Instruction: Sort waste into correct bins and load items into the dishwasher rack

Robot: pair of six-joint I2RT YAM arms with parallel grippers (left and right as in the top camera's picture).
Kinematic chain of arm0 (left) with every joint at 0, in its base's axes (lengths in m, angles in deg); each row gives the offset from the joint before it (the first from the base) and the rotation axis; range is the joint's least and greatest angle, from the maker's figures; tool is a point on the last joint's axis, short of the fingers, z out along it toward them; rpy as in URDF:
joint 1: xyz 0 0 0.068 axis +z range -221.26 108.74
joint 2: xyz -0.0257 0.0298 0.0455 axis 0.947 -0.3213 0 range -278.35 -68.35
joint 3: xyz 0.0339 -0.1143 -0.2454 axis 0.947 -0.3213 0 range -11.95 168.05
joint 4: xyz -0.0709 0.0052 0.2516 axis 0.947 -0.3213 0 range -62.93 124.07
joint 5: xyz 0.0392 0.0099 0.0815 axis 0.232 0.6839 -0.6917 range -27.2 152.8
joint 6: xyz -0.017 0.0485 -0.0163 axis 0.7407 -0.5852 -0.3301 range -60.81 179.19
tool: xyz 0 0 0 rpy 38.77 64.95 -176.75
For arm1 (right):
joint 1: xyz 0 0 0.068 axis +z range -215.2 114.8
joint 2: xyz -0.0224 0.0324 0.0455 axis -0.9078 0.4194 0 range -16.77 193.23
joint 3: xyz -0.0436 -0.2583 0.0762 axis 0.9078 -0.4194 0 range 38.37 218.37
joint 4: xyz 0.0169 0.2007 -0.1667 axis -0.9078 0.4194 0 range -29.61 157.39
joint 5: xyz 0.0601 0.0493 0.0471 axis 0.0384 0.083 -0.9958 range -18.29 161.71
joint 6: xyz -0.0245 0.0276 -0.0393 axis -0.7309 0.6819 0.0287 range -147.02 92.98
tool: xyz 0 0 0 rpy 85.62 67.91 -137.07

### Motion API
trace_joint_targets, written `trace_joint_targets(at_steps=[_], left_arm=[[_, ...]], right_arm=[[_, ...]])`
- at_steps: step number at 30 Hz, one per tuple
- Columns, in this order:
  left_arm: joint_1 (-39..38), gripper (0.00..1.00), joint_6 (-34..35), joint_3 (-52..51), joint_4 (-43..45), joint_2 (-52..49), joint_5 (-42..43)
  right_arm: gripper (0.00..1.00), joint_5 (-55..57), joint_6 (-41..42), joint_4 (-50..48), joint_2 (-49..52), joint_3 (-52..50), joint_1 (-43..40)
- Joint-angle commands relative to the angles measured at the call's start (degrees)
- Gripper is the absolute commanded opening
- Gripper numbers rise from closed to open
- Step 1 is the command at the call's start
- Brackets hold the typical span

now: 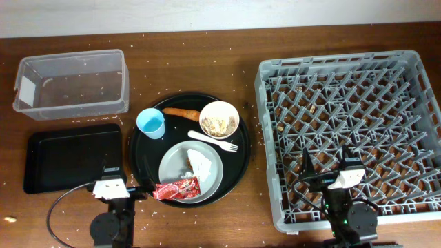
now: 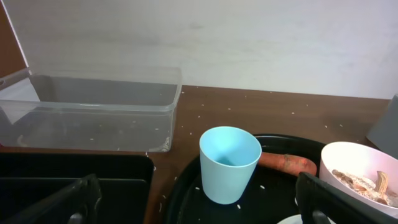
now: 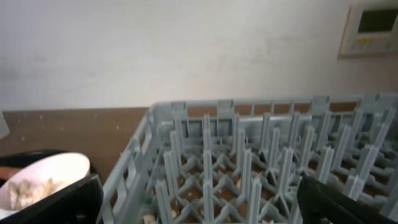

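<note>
Left end effector [image 1: 116, 184], jaws wide and empty, faces the light-blue cup [image 2: 229, 163] — upright on the round black tray [image 1: 140, 157], just ahead, nearer this arm. Right end effector [image 1: 344, 176], likewise wide and empty, hovers over the dishwasher rack [image 1: 264, 76].

I see a brown wooden table [image 1: 207, 69] filling the overhead view. A large round black tray [image 1: 141, 162] sits left of centre, toward the near edge. Pale specks [image 1: 256, 131] are strewn over the wood, thickest around the tray. One small tan bit [image 1: 9, 219] lies alone at the near left corner. A plain off-white wall [image 2: 249, 43] is behind the table. A pale wall panel [image 3: 370, 28] is mounted up in the right wrist view's top right corner, too blurred for me to read.
</note>
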Motion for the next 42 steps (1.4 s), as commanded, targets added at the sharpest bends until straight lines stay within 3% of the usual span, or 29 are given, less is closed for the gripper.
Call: trace_joint_targets(at_steps=[1,4,7,10,12,18,23,27,31,32,33,34,39,42], left_arm=[[-0.2,0.99,-1.2,-0.3,4.7,0.6,0.1],[-0.2,0.99,-1.3,0.7,10.1,0.6,0.5],[-0.2,0.99,-7.3,5.3,8.5,-0.9,4.7],[-0.2,0.99,-8.7,12.1,4.5,-6.6,4.7],[-0.2,0.99,-8.7,20.5,1.9,-16.5,5.0],[-0.2,0.99,-8.7,52.4,-18.0,-48.9,8.2],[-0.3,0.99,-8.7,85.1,-49.2,-79.6,10.9],[-0.3,0.99,-8.7,88.1,-56.7,-92.4,15.8],[-0.3,0.99,-8.7,88.1,-58.9,-98.6,18.2],[-0.3,0.93,-8.7,88.1,-59.0,-99.9,18.0],[-0.3,0.71,-8.3,88.1,-59.1,-100.9,18.1],[-0.4,0.58,-8.0,88.1,-59.2,-101.7,18.0],[-6.3,0.48,-8.3,88.1,-56.5,-109.1,11.7],[-10.6,0.48,-8.2,88.1,-54.1,-110.1,9.0]], right_arm=[[0.99,-0.7,-0.2,-0.2,-0.5,3.6,-0.3],[0.99,-0.7,-0.2,4.1,-0.5,9.4,-0.3],[0.98,-0.7,-0.3,8.9,0.3,16.5,-0.3],[0.99,-0.7,-0.3,15.0,3.4,24.1,-0.3],[0.99,-0.9,-0.3,19.5,8.3,30.5,-0.3],[0.98,-4.9,-0.9,35.0,28.4,49.4,-0.3],[0.98,-5.2,-0.8,49.0,46.9,64.4,-0.3],[0.98,-14.3,-0.2,49.4,55.7,65.1,-0.3],[0.99,-21.1,-0.2,49.4,62.6,65.1,-0.3],[0.92,-21.1,-0.2,49.4,64.3,65.1,-0.3],[0.88,-21.1,-0.2,49.4,66.0,65.1,-0.3],[0.87,-21.1,-0.2,49.4,67.2,65.1,-0.3],[0.86,-21.1,-0.2,49.4,69.7,65.1,-0.3],[0.86,-21.1,-0.2,49.5,69.8,65.1,-0.3]])
